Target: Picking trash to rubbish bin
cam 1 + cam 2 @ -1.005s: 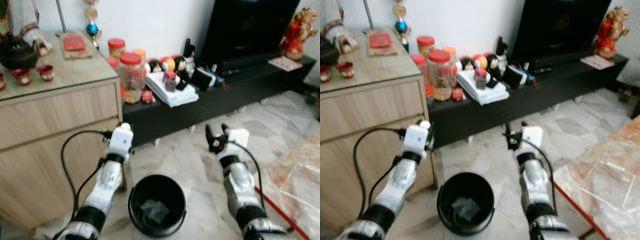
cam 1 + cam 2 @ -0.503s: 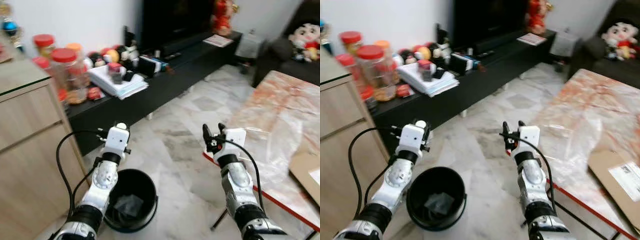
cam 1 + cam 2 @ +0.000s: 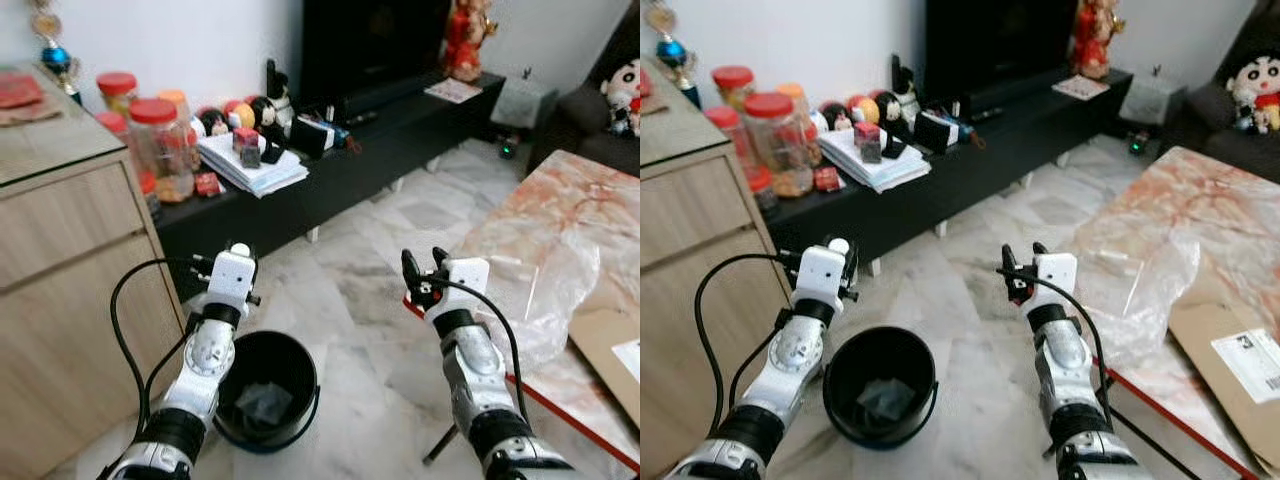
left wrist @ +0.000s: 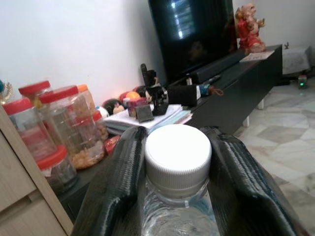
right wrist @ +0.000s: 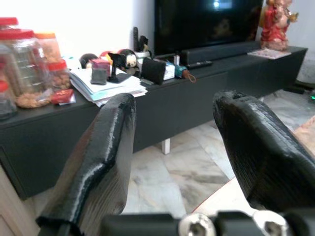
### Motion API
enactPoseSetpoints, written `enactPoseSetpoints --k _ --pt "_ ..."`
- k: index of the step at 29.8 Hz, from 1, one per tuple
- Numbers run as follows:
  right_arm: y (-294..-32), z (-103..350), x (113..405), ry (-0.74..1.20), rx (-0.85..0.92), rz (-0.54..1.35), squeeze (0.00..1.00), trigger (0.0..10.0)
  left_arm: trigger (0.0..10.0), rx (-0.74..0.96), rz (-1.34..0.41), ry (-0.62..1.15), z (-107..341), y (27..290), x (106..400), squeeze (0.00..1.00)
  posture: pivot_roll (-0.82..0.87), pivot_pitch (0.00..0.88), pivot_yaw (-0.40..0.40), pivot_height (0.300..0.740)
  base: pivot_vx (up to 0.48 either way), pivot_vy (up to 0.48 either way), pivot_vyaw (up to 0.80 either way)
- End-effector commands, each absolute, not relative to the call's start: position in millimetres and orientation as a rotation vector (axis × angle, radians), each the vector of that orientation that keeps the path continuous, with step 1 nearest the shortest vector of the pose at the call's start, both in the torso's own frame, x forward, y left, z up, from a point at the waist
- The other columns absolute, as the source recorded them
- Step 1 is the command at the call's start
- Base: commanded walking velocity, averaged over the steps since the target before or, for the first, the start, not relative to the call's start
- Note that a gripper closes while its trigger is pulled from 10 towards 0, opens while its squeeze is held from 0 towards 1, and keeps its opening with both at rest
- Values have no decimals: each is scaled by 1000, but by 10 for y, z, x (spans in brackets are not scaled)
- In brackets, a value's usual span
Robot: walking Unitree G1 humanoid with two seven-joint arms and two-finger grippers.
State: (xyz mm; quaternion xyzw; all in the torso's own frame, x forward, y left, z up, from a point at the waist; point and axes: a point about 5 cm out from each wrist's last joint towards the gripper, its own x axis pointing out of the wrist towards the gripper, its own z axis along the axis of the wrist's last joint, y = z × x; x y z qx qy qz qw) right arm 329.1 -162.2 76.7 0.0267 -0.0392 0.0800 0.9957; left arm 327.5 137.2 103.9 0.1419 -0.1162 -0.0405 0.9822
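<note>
My left claw (image 4: 174, 182) is clamped on a white-capped plastic bottle (image 4: 177, 162), held just above the black bin (image 3: 265, 400) on the floor. Right claw (image 5: 172, 162) gapes wide, nothing in it. I'd centre over the bin mouth before letting go.

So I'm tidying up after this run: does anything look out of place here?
A crumpled clear plastic sheet lies loose over the marble table, and a flattened cardboard piece sits beside it. The left gripper is shut on a white-capped bottle, near the black bin.
</note>
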Motion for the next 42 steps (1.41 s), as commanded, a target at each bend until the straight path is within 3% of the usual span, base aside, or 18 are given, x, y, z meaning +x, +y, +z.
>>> enactPoseSetpoints --k 1,23,36,42 --pt "-1640 814 3320 -87 47 162 0 10000 10000 257 -93 -224 1039 1330 3281 0 207 0 -101 740 0 0 0" --pt "-1611 786 3316 -62 39 190 0 10000 10000 197 -93 -157 966 1328 3297 0 203 0 -105 740 0 0 0" --pt "-1575 789 3320 -59 1 218 0 10000 10000 200 -83 -162 979 1334 3303 0 204 0 -108 740 370 0 0" --pt "-1554 778 3322 -47 -8 225 0 10000 10000 200 -85 -161 975 1330 3301 0 205 0 -108 740 404 0 758"
